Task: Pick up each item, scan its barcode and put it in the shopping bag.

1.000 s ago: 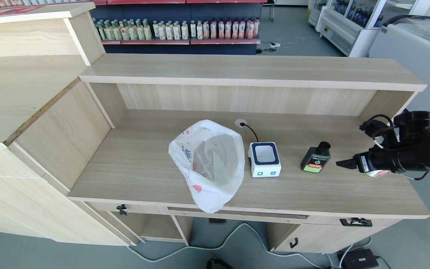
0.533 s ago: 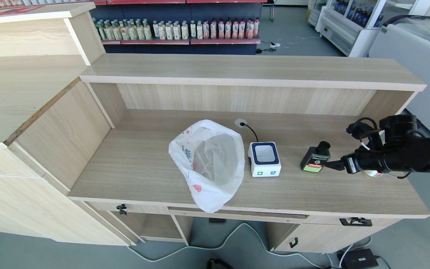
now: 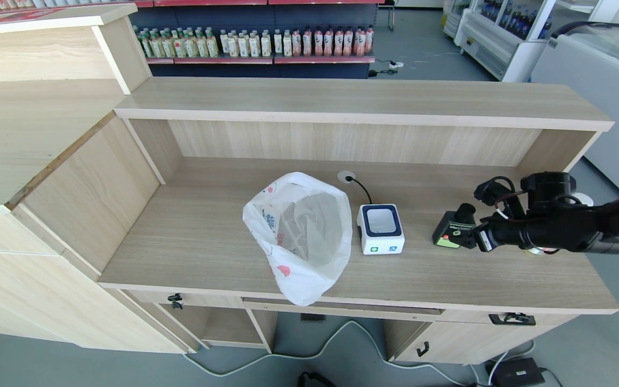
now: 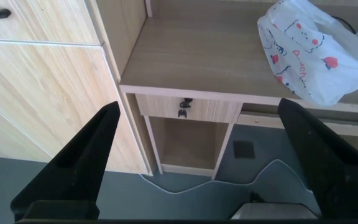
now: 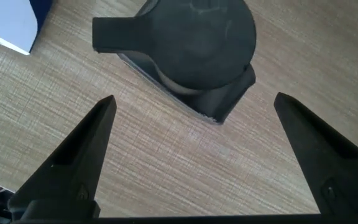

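**Right gripper open at dark bottle on counter**

Dark bottle (image 3: 453, 231) with black cap and green-red label stands on the wooden checkout counter (image 3: 196, 236), right of the barcode scanner (image 3: 379, 228), cap pointing up. Right gripper (image 3: 469, 238) sits just right of the bottle, fingers (image 5: 79, 162) spread wide, bottle cap ahead of the gap, no contact seen. White plastic shopping bag (image 3: 301, 236) stands open just left of the scanner. Left gripper (image 4: 197, 109) hangs off the counter's near-left edge above the floor, fingers spread, holding nothing.
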You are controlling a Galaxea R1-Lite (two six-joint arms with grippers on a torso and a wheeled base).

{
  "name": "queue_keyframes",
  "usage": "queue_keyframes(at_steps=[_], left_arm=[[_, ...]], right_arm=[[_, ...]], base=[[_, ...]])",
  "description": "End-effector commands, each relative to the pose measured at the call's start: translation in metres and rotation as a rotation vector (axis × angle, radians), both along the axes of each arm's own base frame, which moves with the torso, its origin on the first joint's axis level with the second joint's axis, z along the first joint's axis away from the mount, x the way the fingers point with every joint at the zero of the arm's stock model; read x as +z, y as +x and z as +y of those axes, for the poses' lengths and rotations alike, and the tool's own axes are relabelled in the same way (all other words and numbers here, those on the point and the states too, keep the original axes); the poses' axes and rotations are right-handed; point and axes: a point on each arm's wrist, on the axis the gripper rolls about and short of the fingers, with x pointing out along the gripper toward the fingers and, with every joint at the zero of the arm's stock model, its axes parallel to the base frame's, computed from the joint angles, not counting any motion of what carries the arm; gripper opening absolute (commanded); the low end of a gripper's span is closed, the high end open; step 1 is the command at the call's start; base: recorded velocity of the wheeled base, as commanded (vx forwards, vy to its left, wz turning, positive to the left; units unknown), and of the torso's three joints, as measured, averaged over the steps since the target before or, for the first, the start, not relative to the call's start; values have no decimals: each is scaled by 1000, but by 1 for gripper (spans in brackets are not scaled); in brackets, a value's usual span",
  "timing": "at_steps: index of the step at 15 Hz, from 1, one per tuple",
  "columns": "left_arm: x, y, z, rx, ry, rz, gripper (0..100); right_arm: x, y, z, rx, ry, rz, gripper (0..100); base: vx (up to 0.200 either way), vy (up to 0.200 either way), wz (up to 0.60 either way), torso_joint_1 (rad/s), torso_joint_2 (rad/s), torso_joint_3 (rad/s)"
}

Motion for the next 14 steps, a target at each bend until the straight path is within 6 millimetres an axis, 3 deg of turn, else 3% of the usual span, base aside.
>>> queue_keyframes(at_steps=[1, 6, 14], left_arm=[[0, 0, 0, 2, 0, 0, 100], [0, 0, 0, 0, 0, 0, 100], [0, 0, 0, 2, 0, 0, 100]], right_arm=[[-9, 6, 4, 14, 0, 15, 100], [-5, 27, 18, 131, 52, -43, 100], [-21, 39, 21, 175, 12, -44, 100]], base=[[0, 0, 0, 0, 0, 0], [0, 0, 0, 0, 0, 0], [0, 0, 0, 0, 0, 0]])
